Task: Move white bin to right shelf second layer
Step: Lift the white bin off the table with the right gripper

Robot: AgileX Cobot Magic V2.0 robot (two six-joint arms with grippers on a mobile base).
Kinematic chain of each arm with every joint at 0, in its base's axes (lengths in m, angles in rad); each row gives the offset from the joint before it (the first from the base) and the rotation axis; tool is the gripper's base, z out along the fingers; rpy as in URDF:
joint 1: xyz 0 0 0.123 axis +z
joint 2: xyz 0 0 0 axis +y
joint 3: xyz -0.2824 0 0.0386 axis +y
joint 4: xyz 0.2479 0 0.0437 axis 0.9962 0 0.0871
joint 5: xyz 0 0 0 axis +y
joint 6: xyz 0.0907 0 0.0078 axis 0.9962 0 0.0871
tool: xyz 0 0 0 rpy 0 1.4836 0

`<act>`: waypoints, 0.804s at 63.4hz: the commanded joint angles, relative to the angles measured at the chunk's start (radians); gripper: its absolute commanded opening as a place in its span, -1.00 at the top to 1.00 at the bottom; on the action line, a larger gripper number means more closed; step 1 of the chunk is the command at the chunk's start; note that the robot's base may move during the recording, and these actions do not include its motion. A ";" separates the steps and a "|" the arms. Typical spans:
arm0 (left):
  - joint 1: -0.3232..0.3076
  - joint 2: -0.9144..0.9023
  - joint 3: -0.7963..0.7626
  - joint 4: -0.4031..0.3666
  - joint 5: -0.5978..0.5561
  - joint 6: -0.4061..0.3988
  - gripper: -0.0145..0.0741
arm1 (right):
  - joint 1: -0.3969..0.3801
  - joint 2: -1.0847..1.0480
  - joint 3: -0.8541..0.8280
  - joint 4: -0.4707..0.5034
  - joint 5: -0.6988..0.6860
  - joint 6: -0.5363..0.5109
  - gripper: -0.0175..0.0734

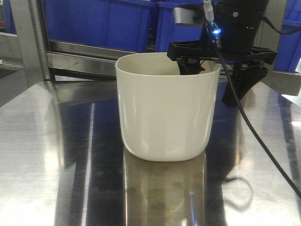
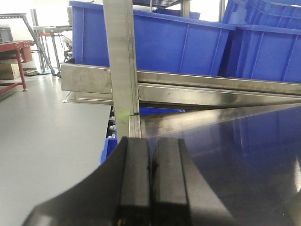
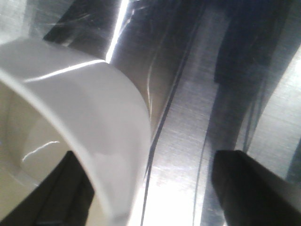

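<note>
The white bin (image 1: 164, 113) stands upright on the shiny steel tabletop (image 1: 47, 165), its mouth empty apart from a gripper finger. My right gripper (image 1: 212, 79) straddles the bin's far right wall, open: one black finger (image 3: 61, 193) hangs inside the bin and the other finger (image 3: 249, 188) outside it, over the table. In the right wrist view the bin wall (image 3: 94, 108) passes between them with a gap on the outer side. My left gripper (image 2: 150, 146) is shut on nothing, low over the table's left corner. The right shelf second layer is out of view.
Blue crates (image 1: 103, 19) sit on a steel rack rail (image 1: 80, 56) right behind the table. A steel upright post (image 2: 120, 61) stands ahead of the left gripper. A black cable (image 1: 249, 127) trails from the right arm across the table's right side.
</note>
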 commanded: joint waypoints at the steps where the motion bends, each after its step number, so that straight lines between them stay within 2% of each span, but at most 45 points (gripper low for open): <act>1: -0.003 -0.017 0.033 -0.008 -0.090 -0.007 0.48 | 0.000 -0.031 -0.026 0.004 -0.027 -0.008 -0.44; 5: -0.003 -0.017 0.033 -0.008 -0.090 -0.007 0.48 | 0.000 -0.033 -0.029 0.005 -0.029 -0.008 -0.18; 14: -0.003 -0.017 0.033 -0.008 -0.090 -0.007 0.48 | 0.000 -0.056 -0.030 0.004 -0.059 -0.008 0.55; 18: -0.003 -0.017 0.033 -0.008 -0.090 -0.007 0.48 | 0.000 -0.080 -0.030 0.004 -0.087 -0.008 0.45; 37: -0.003 -0.017 0.033 -0.008 -0.090 -0.007 0.48 | -0.009 -0.275 -0.028 -0.013 -0.170 -0.008 0.51; 51: -0.003 -0.017 0.033 -0.008 -0.090 -0.007 0.48 | -0.058 -0.453 0.051 -0.045 -0.247 -0.008 0.49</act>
